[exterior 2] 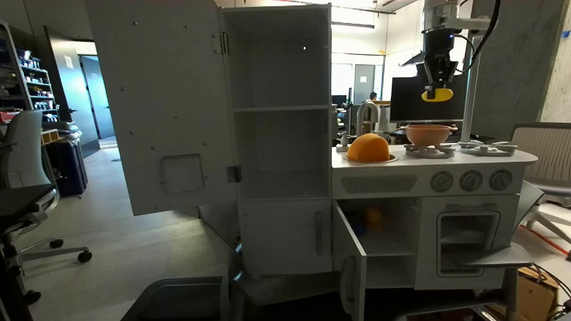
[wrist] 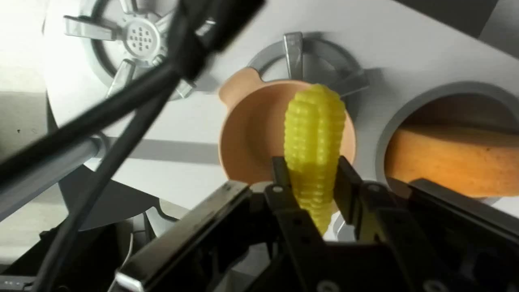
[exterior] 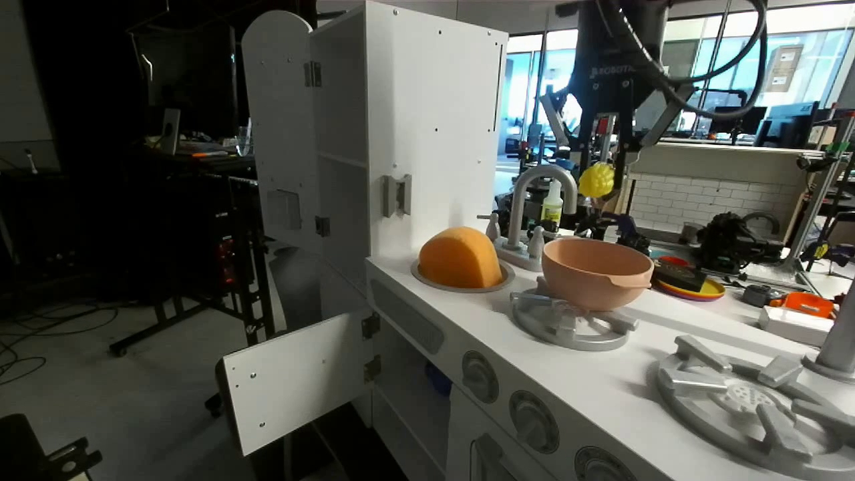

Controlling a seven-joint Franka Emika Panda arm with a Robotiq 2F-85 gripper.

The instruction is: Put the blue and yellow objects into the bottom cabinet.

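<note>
Gripper clamped on yellow corn, apart above tan bowl, orange dome and tap near bowl, counter edge before bowl, bottom cabinet lower than bowl, door wide open, blue item inside.

My gripper holds the yellow thing high over the peach bowl. I see the bottom cabinet with its door open and a dark blue thing inside.

In an exterior view, a near camera is slanting along the flat white countertop; in an exterior view, a farther camera is facing the low white cabinet. The wrist view is looking down onto the round tan bowl all three are sharing.
</note>
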